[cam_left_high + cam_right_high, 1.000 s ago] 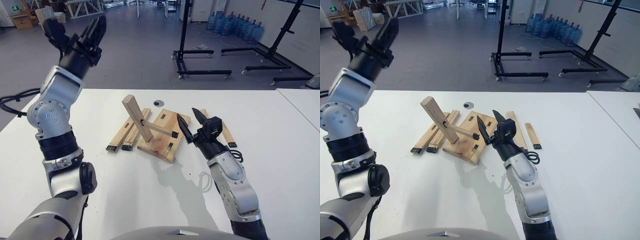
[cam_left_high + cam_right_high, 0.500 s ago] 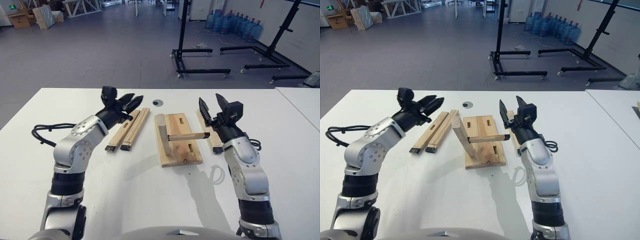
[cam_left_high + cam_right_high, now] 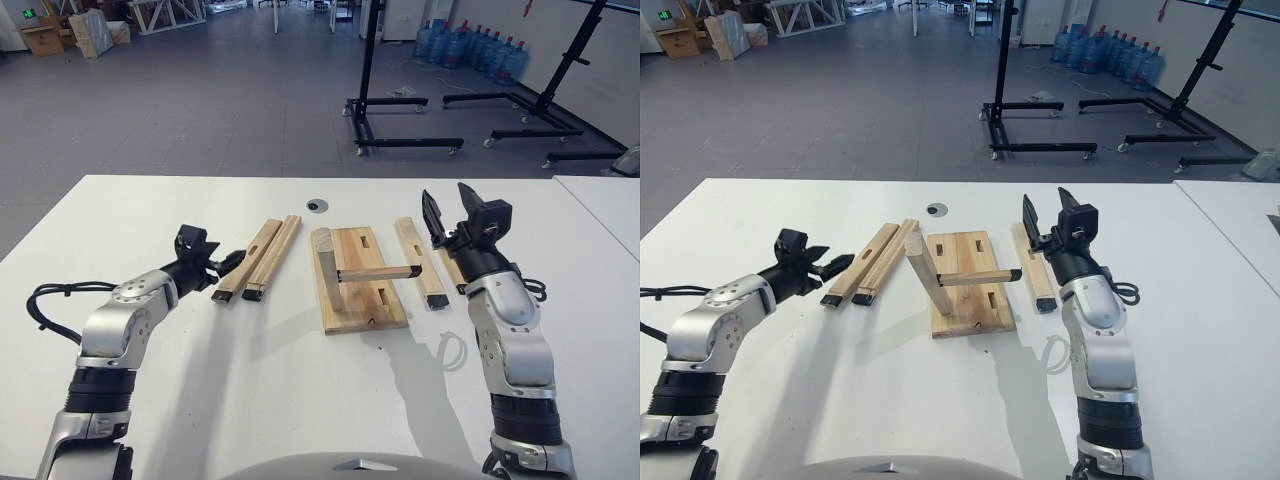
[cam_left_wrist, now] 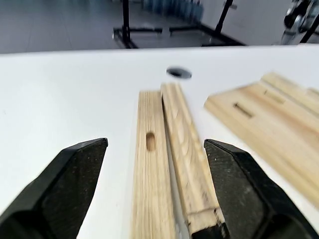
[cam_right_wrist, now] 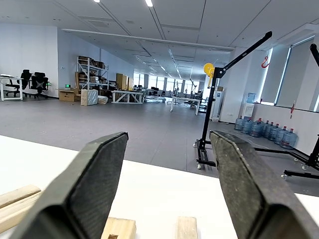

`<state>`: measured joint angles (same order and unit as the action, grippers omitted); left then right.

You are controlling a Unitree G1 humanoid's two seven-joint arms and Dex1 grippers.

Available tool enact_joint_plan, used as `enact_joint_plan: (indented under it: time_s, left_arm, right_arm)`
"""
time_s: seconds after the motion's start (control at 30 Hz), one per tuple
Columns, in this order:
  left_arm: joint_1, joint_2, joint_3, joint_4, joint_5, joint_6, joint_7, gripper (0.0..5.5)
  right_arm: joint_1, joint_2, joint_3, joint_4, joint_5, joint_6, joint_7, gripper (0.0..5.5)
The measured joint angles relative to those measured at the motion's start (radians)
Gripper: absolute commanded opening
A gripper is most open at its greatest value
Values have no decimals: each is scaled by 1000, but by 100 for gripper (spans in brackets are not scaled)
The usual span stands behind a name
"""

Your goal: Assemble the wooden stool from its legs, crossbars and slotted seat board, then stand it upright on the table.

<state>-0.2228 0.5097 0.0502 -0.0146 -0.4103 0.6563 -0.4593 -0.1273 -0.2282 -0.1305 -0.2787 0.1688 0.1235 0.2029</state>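
The slotted seat board lies flat mid-table. A leg stands up from its left side, and a crossbar sticks out of that leg to the right, above the board. Two more legs lie side by side left of the board. My left gripper is open a little above the table by their near ends; in the left wrist view its fingers straddle both legs. My right gripper is open and raised above two wooden pieces lying right of the board.
A round hole sits in the white table behind the parts. A thin cable loop lies by my right forearm. A second table edge is at the far right. Black stands are on the floor beyond.
My left arm dropped from high in the air to the near ends of the two legs. My right gripper pulled back right from the crossbar. The board, tilted before, now lies flat.
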Motion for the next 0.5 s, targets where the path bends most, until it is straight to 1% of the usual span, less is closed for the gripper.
enact_joint_plan:
  time_s: [0.17, 0.33, 0.5]
  left_arm:
    - [-4, 4, -51, 110, 82, -18, -22, 355]
    - [-4, 11, -96, 137, 130, -19, -78, 355]
    - [-4, 23, -94, 147, 160, -10, -88, 285]
  right_arm:
    - [8, 0, 2, 6, -11, -6, 1, 302]
    - [9, 2, 13, 11, -12, -6, 1, 302]
    - [21, 10, 25, 9, -13, -6, -1, 302]
